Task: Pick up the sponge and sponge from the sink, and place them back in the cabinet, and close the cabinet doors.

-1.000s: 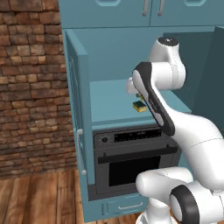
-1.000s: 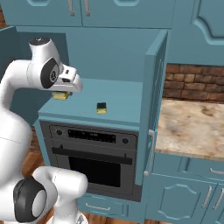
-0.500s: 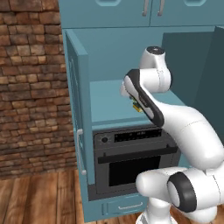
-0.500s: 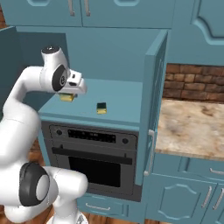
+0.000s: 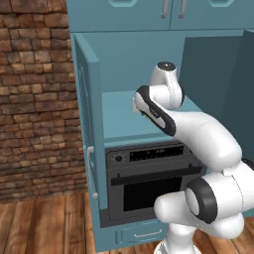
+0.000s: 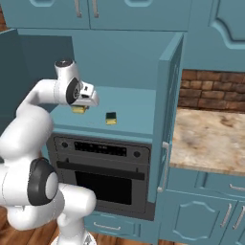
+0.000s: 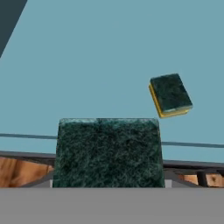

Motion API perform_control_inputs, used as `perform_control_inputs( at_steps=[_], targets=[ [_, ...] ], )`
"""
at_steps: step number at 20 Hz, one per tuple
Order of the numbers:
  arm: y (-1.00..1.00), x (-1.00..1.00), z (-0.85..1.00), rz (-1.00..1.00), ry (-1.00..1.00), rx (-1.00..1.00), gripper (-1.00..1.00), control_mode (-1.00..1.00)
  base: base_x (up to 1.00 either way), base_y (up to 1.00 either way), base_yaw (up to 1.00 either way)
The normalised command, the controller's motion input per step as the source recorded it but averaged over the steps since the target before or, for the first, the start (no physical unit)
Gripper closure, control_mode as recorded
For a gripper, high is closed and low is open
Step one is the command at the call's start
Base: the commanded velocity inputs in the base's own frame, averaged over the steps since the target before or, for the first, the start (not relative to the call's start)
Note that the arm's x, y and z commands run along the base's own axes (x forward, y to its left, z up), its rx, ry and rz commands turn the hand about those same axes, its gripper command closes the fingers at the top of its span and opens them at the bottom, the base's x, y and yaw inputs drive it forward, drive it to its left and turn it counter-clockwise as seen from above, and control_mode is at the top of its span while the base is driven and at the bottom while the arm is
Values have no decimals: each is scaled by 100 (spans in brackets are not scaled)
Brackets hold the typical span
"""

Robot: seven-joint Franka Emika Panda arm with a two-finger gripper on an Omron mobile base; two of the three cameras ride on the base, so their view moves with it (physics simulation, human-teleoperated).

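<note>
My gripper (image 6: 82, 106) is shut on one sponge (image 6: 79, 110), which hangs just above the left part of the cabinet's teal shelf (image 6: 134, 112). In the hand view its dark green face (image 7: 108, 151) sits low in the middle, over the shelf's front edge. The other sponge (image 6: 111, 118) lies flat on the shelf, green face up, a little to the right of the held one (image 7: 170, 94). Both cabinet doors stand open: the right door (image 6: 167, 110) and the left door (image 5: 89, 134). The sink is out of view.
A black built-in oven (image 6: 103, 167) sits right under the shelf. A tan marble counter (image 6: 210, 139) over teal drawers runs to the right, with a brick wall (image 5: 34, 99) to the left. Shut upper cupboards (image 6: 95, 12) hang above the compartment.
The hand has carried the held sponge down and further in over the shelf, closer to the lying sponge. The lying sponge has stayed put.
</note>
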Motion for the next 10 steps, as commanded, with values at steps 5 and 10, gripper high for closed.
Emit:
perform_control_inputs(
  at_steps=[5, 10],
  targets=[
    [0, 34, -31, 0, 0, 0, 100, -100, 0, 0, 0],
    [0, 31, -26, 0, 0, 0, 100, -100, 0, 0, 0]
  ],
)
